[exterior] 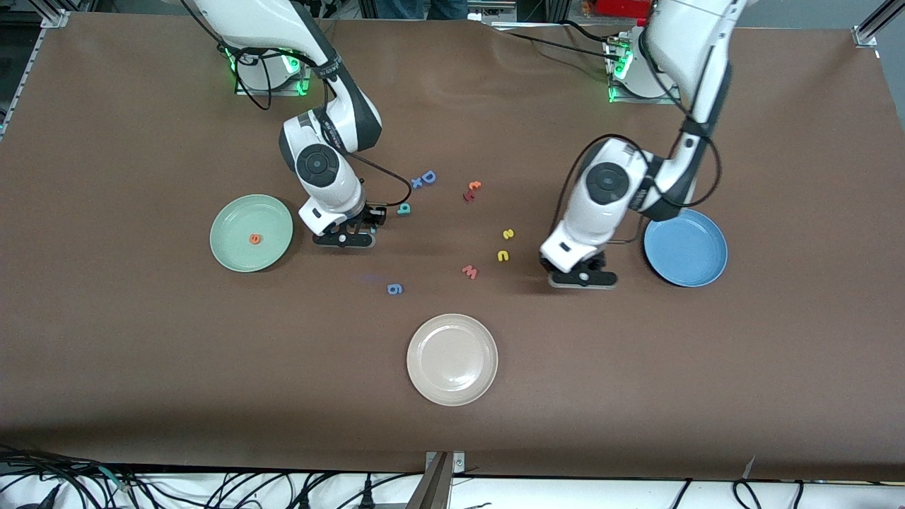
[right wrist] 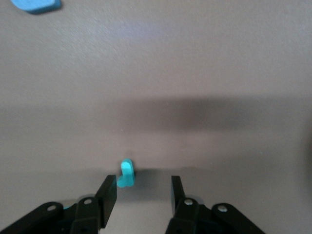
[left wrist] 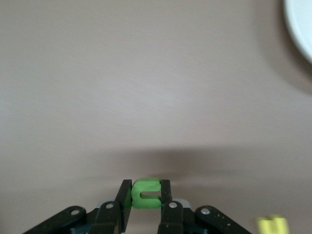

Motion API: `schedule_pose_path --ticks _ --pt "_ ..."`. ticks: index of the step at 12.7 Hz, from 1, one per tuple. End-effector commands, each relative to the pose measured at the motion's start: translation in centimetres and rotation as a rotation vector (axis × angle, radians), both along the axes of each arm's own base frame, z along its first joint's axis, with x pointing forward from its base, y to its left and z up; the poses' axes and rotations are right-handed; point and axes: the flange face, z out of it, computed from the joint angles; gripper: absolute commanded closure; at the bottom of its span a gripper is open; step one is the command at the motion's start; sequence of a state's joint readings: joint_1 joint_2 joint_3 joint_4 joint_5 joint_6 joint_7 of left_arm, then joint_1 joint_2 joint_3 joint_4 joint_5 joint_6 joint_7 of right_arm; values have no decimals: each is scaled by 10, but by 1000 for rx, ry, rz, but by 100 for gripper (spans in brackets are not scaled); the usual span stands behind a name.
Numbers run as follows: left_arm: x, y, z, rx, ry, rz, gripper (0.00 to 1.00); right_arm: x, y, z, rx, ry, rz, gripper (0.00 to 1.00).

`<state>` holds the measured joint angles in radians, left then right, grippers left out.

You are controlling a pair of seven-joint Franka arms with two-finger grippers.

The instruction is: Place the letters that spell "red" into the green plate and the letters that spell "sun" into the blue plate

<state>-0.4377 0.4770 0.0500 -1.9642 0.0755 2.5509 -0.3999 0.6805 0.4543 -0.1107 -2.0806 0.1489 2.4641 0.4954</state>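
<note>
The green plate (exterior: 272, 212) holds the orange e (exterior: 255, 239). Just beside it my right gripper (exterior: 344, 237) (right wrist: 144, 183) is low over the table and open. The teal r (right wrist: 126, 174) lies on the table below the fingers, nearer one fingertip than the other. The teal d (exterior: 404, 208) lies close by, toward the left arm's end. My left gripper (exterior: 583, 279) (left wrist: 146, 183) is shut on the light green n (left wrist: 146, 195), over the table next to the blue plate (exterior: 685, 247), which holds nothing. The yellow s (exterior: 508, 234) and yellow u (exterior: 503, 255) lie mid-table.
A cream plate (exterior: 452, 359) (left wrist: 300, 24) sits nearer the front camera. Loose pieces: blue D (exterior: 428, 177), blue x (exterior: 417, 183), an orange and red pair (exterior: 472, 191), pinkish w (exterior: 470, 271), blue 9-like piece (exterior: 394, 288). A yellow letter (left wrist: 273, 225) lies near the left gripper.
</note>
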Motion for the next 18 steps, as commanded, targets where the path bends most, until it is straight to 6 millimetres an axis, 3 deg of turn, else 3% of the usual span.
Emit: schedule_pose_path --ticks 1,4,6,9,11,16,18 --pt "-5 64 22 25 8 -98 88 -4 3 -5 18 -20 -39 47" --pt "-3 137 45 45 42 -174 87 -9 11 -17 25 -30 -51 50" --pt "-7 175 57 59 98 -230 87 -12 17 -19 26 -31 -93 53" --pt "-18 221 44 63 165 -331 87 -14 17 -24 21 -25 -92 55" --pt "-27 232 35 59 190 -338 88 -14 17 -25 19 -21 -91 58" --pt "-27 246 -11 46 240 -321 88 -15 17 -25 15 -16 -87 89" --pt "-25 252 -32 43 229 -312 88 -14 17 -23 17 -17 -77 95"
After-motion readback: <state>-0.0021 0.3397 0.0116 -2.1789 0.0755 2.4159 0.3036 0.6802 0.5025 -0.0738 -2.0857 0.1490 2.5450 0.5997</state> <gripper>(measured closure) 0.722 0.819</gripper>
